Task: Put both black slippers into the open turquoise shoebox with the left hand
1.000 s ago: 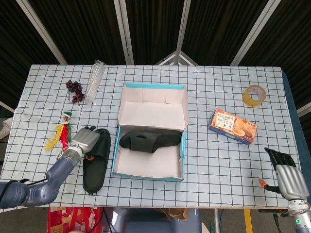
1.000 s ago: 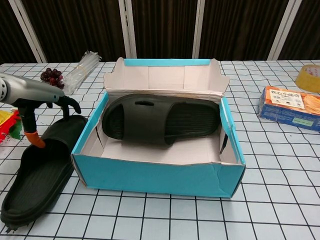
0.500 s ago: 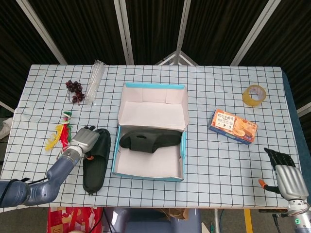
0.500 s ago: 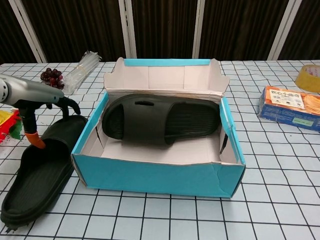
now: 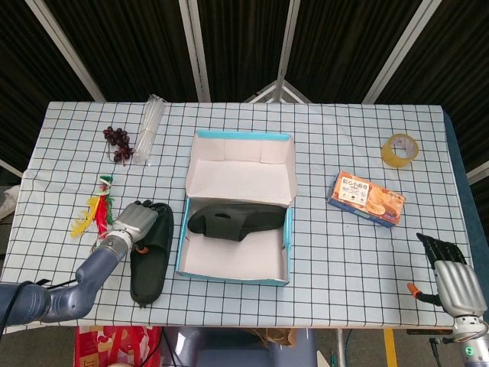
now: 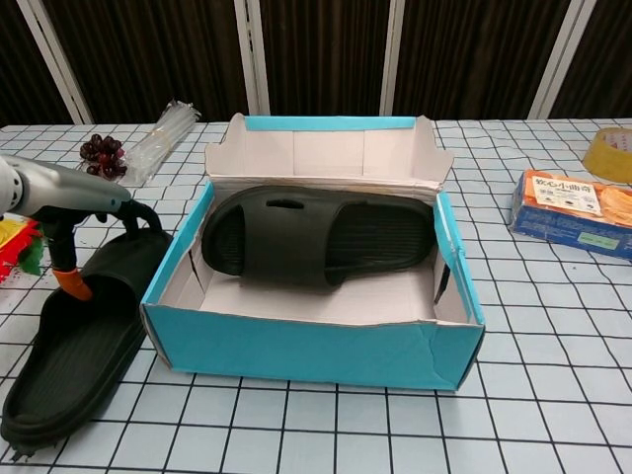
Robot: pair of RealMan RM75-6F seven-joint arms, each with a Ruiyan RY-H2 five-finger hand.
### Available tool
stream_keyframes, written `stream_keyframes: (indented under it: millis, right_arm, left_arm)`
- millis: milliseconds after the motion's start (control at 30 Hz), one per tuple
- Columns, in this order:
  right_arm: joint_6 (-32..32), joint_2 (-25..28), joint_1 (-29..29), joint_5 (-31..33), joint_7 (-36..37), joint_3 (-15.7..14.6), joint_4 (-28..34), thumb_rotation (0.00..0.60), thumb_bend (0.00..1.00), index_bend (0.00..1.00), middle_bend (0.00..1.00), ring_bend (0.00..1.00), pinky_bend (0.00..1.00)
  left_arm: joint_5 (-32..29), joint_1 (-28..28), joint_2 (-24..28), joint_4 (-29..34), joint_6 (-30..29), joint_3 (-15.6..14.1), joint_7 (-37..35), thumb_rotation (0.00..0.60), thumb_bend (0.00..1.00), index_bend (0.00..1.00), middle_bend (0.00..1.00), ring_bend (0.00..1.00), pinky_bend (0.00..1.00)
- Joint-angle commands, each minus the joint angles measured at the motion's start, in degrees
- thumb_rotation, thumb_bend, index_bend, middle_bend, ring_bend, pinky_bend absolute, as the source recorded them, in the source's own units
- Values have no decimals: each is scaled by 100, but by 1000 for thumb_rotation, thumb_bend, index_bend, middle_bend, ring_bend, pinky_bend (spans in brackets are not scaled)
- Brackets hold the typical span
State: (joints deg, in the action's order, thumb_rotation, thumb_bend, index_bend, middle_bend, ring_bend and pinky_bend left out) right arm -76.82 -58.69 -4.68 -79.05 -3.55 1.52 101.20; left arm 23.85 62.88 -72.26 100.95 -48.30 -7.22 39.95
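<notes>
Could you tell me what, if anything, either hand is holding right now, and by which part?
Nothing is clearly held. The left hand is at the strap end of the slipper on the table; no closed hold shows. The right hand holds nothing.

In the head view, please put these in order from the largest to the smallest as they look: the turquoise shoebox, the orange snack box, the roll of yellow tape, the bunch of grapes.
1. Turquoise shoebox, largest by far.
2. Orange snack box.
3. Roll of yellow tape and bunch of grapes: these look about alike in the head view, so I do not rank them.
</notes>
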Motion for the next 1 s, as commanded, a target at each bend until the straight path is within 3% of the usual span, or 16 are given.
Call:
stream_keyframes:
  millis: [33, 300, 633, 1000]
  right_arm:
    - [-8, 1, 4, -11, 4, -3, 0, 600, 235, 100, 134, 124, 94]
    - [-18, 4, 8, -25, 14, -1, -5, 600, 235, 100, 134, 124, 93]
    - [-33, 8, 19, -14, 15, 4, -1, 600, 236, 100, 133, 123, 94]
    - [-6, 3, 8, -3, -21, 3, 14, 600, 236, 100, 134, 124, 93]
  left_arm:
    - [-15, 11, -17, -2, -19, -25, 25, 600, 166, 125, 256, 77, 144]
    - [-10, 29, -33, 27, -151, -17, 54, 600, 226, 154, 365, 77, 144]
    - [121, -55, -34, 64, -381, 45, -13, 600, 434, 221, 554, 138, 144]
    - [492, -273, 225, 262, -718, 102, -122, 600, 476, 440, 595, 167, 149]
